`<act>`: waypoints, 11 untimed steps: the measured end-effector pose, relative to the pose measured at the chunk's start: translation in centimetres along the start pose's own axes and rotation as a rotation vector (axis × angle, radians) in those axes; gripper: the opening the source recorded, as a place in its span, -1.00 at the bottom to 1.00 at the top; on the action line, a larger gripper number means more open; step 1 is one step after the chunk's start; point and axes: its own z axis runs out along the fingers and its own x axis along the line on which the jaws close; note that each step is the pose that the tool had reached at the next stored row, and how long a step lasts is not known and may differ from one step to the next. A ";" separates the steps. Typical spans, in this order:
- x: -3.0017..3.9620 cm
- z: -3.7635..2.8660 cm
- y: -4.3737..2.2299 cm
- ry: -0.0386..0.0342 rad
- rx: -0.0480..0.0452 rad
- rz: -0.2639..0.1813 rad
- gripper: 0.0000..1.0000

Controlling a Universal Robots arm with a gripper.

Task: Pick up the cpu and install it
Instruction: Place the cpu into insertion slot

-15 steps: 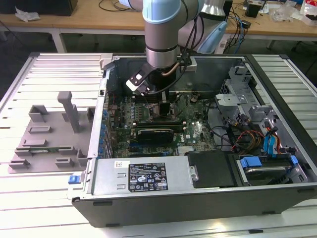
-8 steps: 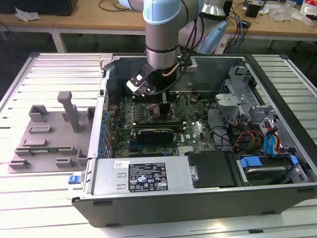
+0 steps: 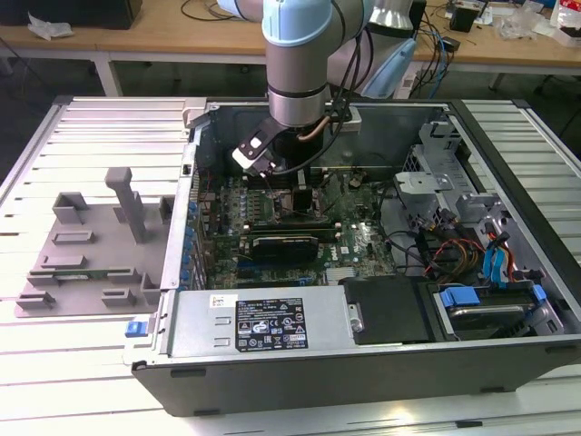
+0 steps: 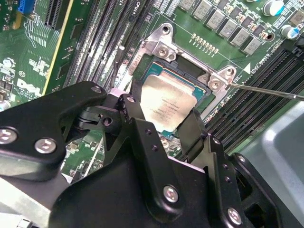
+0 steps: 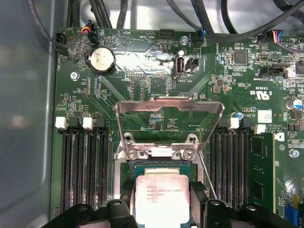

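Observation:
The cpu is a silvery square chip with a thin pale rim, lying level over the black socket frame on the green motherboard. My gripper is shut on it, one black finger pressed against each of two opposite edges. In the second wrist view the cpu shows between the same fingers, inside the metal socket frame. The socket's metal bracket stands swung open behind the chip. In the exterior view my arm reaches down into the open computer case.
Rows of black memory slots flank the socket on both sides. A thin metal lever sticks out beside the frame. A coin battery and cables sit further along the board. A grey slotted fixture lies at the exterior view's left.

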 end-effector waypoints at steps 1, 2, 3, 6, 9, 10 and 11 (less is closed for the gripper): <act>0.00 0.00 0.01 -0.0001 0.0002 0.001 0.09; 0.00 0.01 0.03 -0.0002 0.0002 0.003 0.09; 0.00 0.01 0.04 -0.0002 0.0002 0.003 0.09; 0.00 0.06 0.05 -0.0002 0.0002 0.003 0.09; 0.01 0.12 0.05 -0.0004 0.0003 0.003 0.09; 0.01 0.12 0.05 -0.0003 0.0002 0.003 0.09; 0.01 0.12 0.05 -0.0003 0.0002 0.003 0.09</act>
